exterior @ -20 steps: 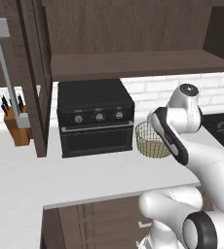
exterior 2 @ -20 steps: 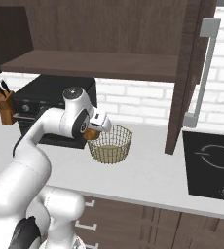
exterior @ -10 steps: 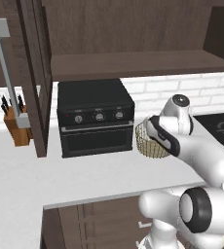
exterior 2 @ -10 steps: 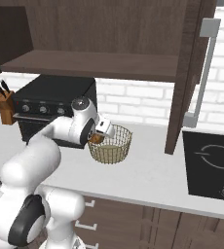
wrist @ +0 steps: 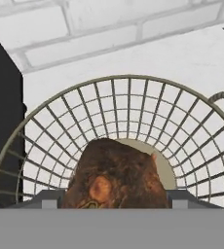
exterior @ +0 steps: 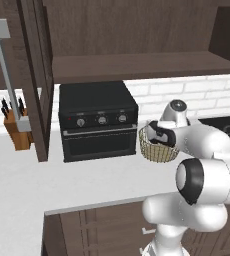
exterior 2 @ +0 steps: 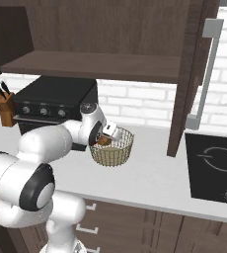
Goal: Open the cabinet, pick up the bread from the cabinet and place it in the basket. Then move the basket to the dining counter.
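Note:
The tan open-weave basket (exterior: 157, 152) (exterior 2: 112, 152) stands on the white worktop right of the black oven. My gripper (exterior 2: 105, 139) (exterior: 160, 137) (wrist: 116, 198) reaches in over its rim, shut on the golden-brown bread (exterior 2: 103, 141) (wrist: 115, 171). In the hand view the bread sits between both fingers, above the basket's mesh (wrist: 115, 104) and pale bottom. The dark brown cabinet stands open, its door (exterior: 36, 75) (exterior 2: 188, 79) swung out and its shelf (exterior: 137, 65) bare. The dining counter is out of view.
The black oven (exterior: 98, 120) (exterior 2: 54, 106) stands close beside the basket. A knife block (exterior: 17, 131) (exterior 2: 2, 106) sits further along the worktop. A black hob (exterior 2: 215, 165) lies on the other side. The open cabinet door hangs over the worktop.
My hand has come down and forward with the bread, from beside the basket's rim to inside it. The basket and the cabinet door have stayed put.

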You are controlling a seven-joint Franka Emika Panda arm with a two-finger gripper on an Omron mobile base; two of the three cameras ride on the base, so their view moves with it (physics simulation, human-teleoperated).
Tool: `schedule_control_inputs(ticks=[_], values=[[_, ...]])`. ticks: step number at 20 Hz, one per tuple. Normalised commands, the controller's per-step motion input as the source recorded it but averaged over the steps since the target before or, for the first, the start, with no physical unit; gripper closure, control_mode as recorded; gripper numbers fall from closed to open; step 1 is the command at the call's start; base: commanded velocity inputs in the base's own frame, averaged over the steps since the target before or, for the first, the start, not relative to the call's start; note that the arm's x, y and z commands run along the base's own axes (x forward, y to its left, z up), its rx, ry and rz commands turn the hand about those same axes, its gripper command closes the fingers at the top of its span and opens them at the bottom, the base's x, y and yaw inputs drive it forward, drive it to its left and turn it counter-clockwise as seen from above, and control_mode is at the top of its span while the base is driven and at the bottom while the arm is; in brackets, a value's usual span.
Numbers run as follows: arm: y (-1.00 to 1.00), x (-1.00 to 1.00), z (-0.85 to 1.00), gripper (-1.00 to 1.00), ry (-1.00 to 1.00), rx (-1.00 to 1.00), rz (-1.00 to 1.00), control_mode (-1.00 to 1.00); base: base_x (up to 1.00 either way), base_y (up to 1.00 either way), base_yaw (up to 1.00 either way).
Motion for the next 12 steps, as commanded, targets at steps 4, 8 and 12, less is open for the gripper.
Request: schedule_control_inputs(ticks=[4, 8, 12], values=[[-0.3, 0.28, -0.18, 1.0, 0.04, 0.01, -0.02, -1.0, 0.0, 0.0, 0.0], [-0.03, 0.07, -0.12, 1.0, 0.0, 0.04, 0.0, -1.0, 0.0, 0.0, 0.0], [0.0, 0.03, -0.26, 1.0, 0.0, 0.05, 0.0, -1.0, 0.0, 0.0, 0.0]])
